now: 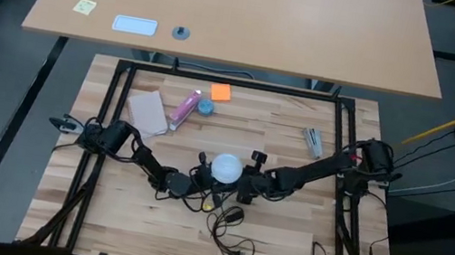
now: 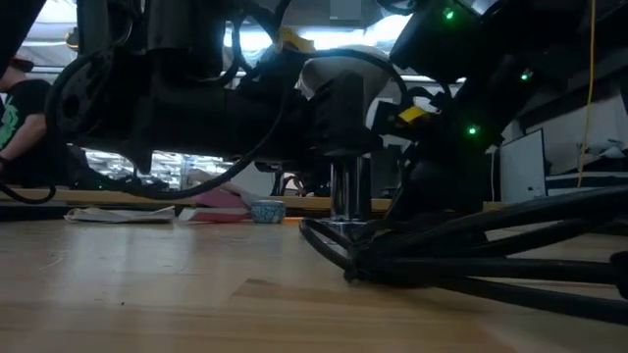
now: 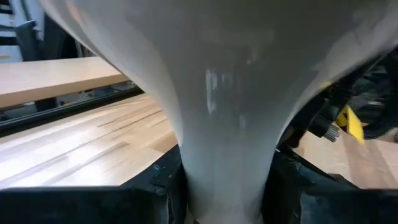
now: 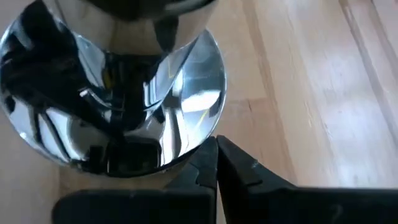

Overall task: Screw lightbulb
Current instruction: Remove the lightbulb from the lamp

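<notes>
The frosted white lightbulb (image 1: pixel 226 168) stands upright on top of the lamp at the table's middle. Its globe fills the left wrist view (image 3: pixel 217 56) and tapers to a narrow neck. The lamp's shiny silver round base (image 4: pixel 118 106) rests on the wood, with its stem (image 2: pixel 343 191) rising from it. My left gripper (image 1: pixel 202 175) comes from the table's left and is shut on the bulb. My right gripper (image 4: pixel 215 163) comes from the table's right, shut, at the base's rim. My left gripper pinches the bulb's narrow neck (image 3: pixel 227 180) between its two fingers (image 3: pixel 163 186), one on each side. The fingers come level from the table's left. The bulb stands upright, globe up, above the lamp's stem. My right gripper's shut fingertips (image 4: pixel 211 152) lie against the rim of the silver base (image 4: pixel 199 140). They slant down from the table's right. The base sits flat on the table.
A black cord (image 1: pixel 229 233) lies coiled toward the near edge. A pink tube (image 1: pixel 185 109), a small blue round object (image 1: pixel 205 106), an orange note (image 1: pixel 220 92) and a tan pad (image 1: pixel 148 111) lie at the far left. A silver piece (image 1: pixel 312 141) lies at the far right.
</notes>
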`<state>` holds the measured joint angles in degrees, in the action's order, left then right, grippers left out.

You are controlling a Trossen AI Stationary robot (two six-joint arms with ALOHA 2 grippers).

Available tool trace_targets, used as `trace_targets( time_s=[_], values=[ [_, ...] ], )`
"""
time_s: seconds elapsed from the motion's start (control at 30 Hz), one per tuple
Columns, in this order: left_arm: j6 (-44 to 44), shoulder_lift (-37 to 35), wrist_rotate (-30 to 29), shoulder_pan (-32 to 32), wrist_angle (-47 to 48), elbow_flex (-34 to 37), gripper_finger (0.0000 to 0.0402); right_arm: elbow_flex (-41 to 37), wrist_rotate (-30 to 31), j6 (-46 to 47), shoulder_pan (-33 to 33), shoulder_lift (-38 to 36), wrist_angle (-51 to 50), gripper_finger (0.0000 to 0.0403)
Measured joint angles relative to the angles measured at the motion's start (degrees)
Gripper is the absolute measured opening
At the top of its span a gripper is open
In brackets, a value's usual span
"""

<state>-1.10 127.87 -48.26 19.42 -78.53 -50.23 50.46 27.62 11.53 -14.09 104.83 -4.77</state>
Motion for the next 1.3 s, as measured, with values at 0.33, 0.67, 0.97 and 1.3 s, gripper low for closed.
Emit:
trace_targets(
  time_s=[0.33,0.67,0.97,1.3],
  values=[
    [-0.3,-0.1,-2.8,0.0,1.3,0.1,0.0139,0.1,-3.2,3.3,-1.4,1.4,1.6,0.0005],
    [0.3,-0.1,-5.0,0.0,1.4,0.1,0.0139,0.1,-4.2,15.7,-7.0,1.4,2.3,0.0005],
    [0.2,-0.1,-5.1,-0.1,1.4,0.1,0.0139,0.1,-3.9,16.4,-7.8,1.6,3.5,0.0005],
    [1.1,-0.1,-6.7,-0.8,1.4,0.1,0.0139,0.2,-5.7,4.2,-9.9,1.6,17.7,0.0005]
  ],
)
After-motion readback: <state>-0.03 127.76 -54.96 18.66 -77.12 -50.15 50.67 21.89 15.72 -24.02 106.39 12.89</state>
